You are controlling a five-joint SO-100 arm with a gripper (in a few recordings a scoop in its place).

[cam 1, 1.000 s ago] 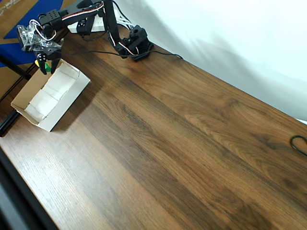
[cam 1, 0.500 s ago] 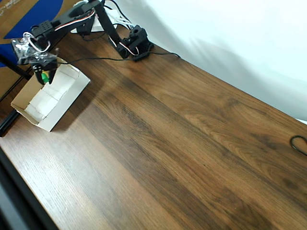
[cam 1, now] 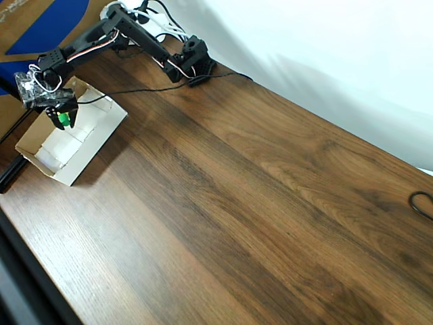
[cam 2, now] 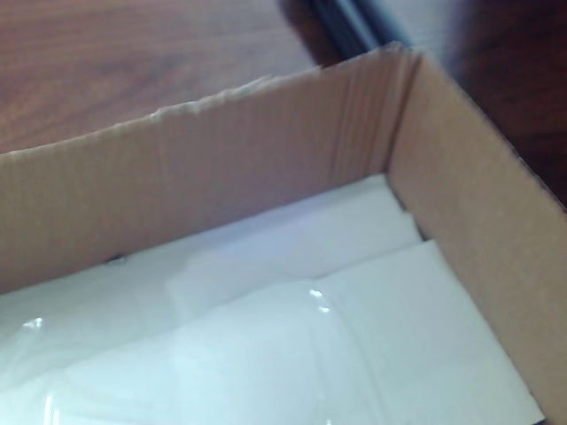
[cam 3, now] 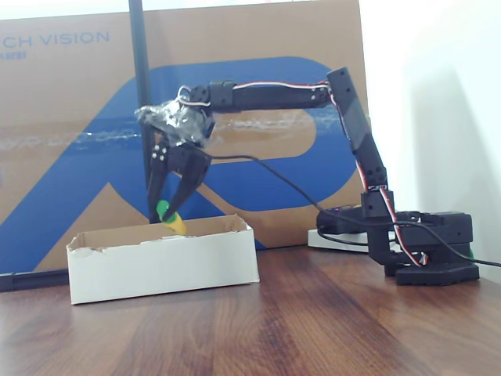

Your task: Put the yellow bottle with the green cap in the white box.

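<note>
In the fixed view the black gripper [cam 3: 163, 207] hangs fingers-down over the middle of the white box [cam 3: 164, 266]. Its fingertips close in a V on the yellow bottle with the green cap [cam 3: 172, 219]. The bottle is tilted, with its yellow end dipping behind the box's front wall. From overhead, the gripper [cam 1: 61, 116] holds the bottle [cam 1: 62, 121] above the middle of the box [cam 1: 101, 125]. The wrist view looks down into the box [cam 2: 221, 177], with tan cardboard walls and white paper lining.
A large brown-and-blue cardboard sheet [cam 3: 258, 94] stands behind the box, with a black pole [cam 3: 141, 94] in front of it. The arm's base [cam 1: 193, 64] and its cables sit at the table's far edge. A black cable loop [cam 1: 423, 203] lies at the right edge.
The gripper has carried the bottle from the box's far rim to over the box's inside, lower in the overhead view. The arm has stretched out.
</note>
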